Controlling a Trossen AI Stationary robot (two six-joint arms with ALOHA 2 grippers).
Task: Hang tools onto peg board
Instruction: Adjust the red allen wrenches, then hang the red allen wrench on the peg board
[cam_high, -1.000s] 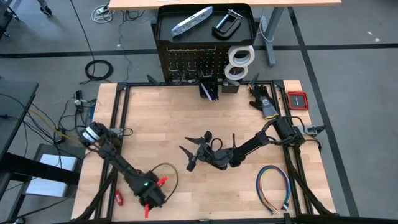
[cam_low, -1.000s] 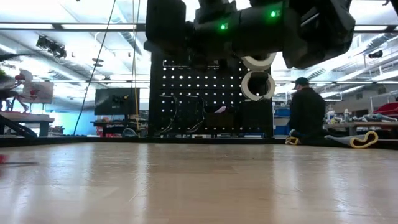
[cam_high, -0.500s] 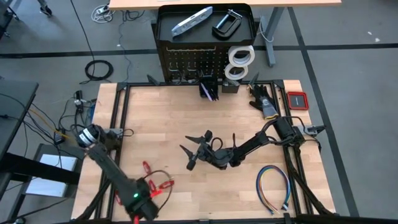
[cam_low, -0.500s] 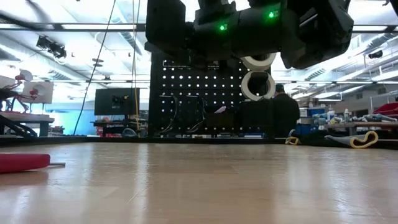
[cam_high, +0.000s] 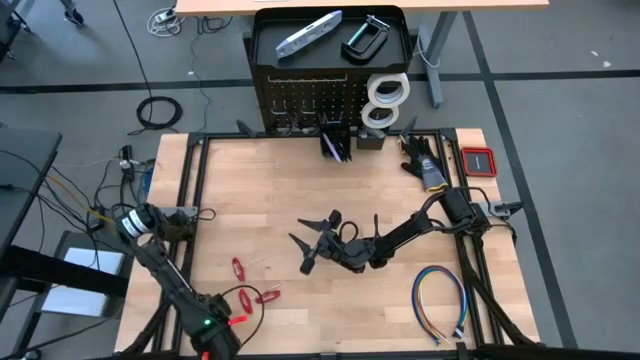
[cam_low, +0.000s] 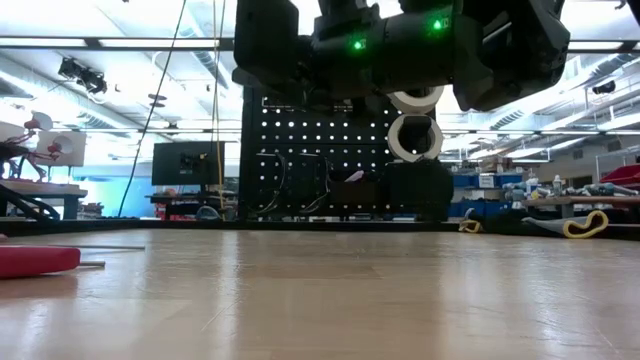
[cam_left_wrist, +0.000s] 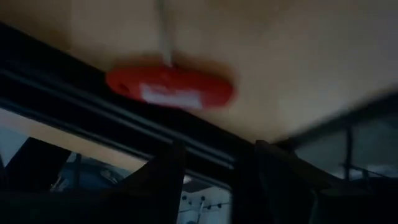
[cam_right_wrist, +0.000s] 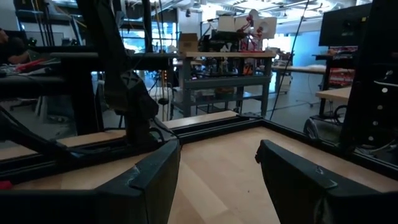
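The peg board (cam_high: 310, 100) stands upright at the table's far edge. Its top tray carries a silver bar tool (cam_high: 308, 32) and a black C-clamp (cam_high: 365, 38), and white tape rolls (cam_high: 385, 92) hang on its face. Red-handled tools (cam_high: 237, 268) (cam_high: 262, 295) lie flat on the wood near the front left. My left gripper (cam_left_wrist: 217, 149) hovers open over another red handle (cam_left_wrist: 168, 87) beside the black frame rail, at the near left corner (cam_high: 222, 342). My right gripper (cam_high: 312, 240) is held level and open above mid-table, with nothing in it (cam_right_wrist: 217, 155).
A multicoloured wire loop (cam_high: 440, 300) lies at the front right. A small red case (cam_high: 478, 161) and a black-and-yellow item (cam_high: 430, 170) sit at the far right. Black frame rails (cam_high: 190, 200) border the table. Two small bins (cam_high: 335, 143) hang at the board's foot.
My left arm has swung toward the table's near left corner, rising slightly and turning at the wrist, its gripper open throughout. The swing has uncovered a red-handled tool lying on the wood. My right arm has kept still.
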